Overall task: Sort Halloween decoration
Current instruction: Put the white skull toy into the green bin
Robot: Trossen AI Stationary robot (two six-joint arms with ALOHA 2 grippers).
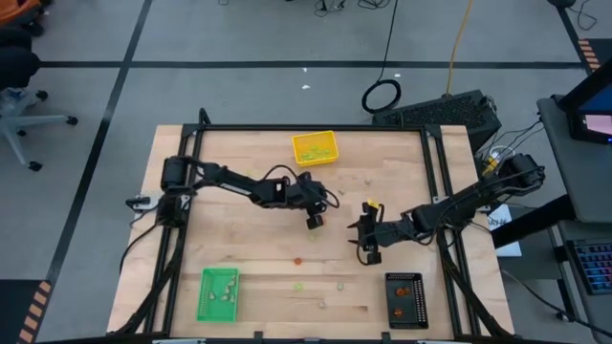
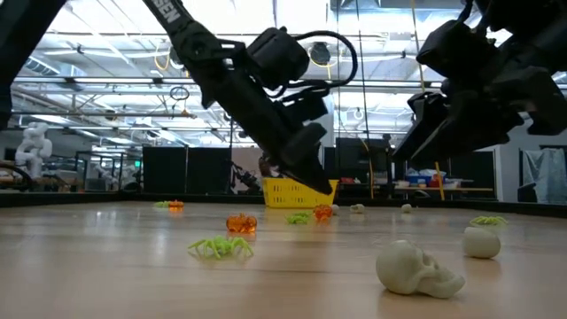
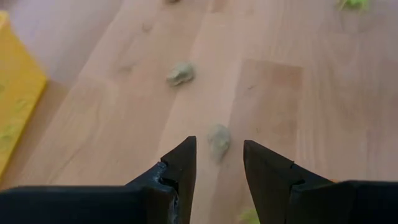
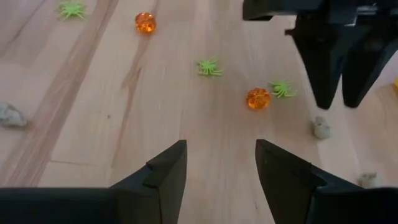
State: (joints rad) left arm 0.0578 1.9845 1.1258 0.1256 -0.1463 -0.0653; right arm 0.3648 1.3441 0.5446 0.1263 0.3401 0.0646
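The tabletop (image 1: 258, 229) is pale wood planking with visible grain, framed by black rails. Scattered across its middle are the Halloween decoration pieces: translucent, ribbed orange pumpkins (image 4: 257, 98), spindly light green spiders (image 4: 209, 67) and matte, bone-coloured skulls (image 2: 416, 268).

Taking the yellow tray (image 1: 315, 147) as landmark: it is a slotted plastic basket at the far edge of the tabletop, holding light green pieces. The left pincer (image 1: 314, 219) hangs just in front of it, dark fingers parted and empty, with one small pale skull (image 3: 219, 140) lying on the wood between the fingertips' line of sight. The right pincer (image 1: 371, 254) is further forward and to the right of the yellow tray, likewise parted and holding nothing.

Well in front of the yellow tray, at the near edge, a green tray (image 1: 218, 293) carries pale pieces, and a black tray (image 1: 406, 299) carries orange ones.

White letters ending in "EN" can be read on the left arm.
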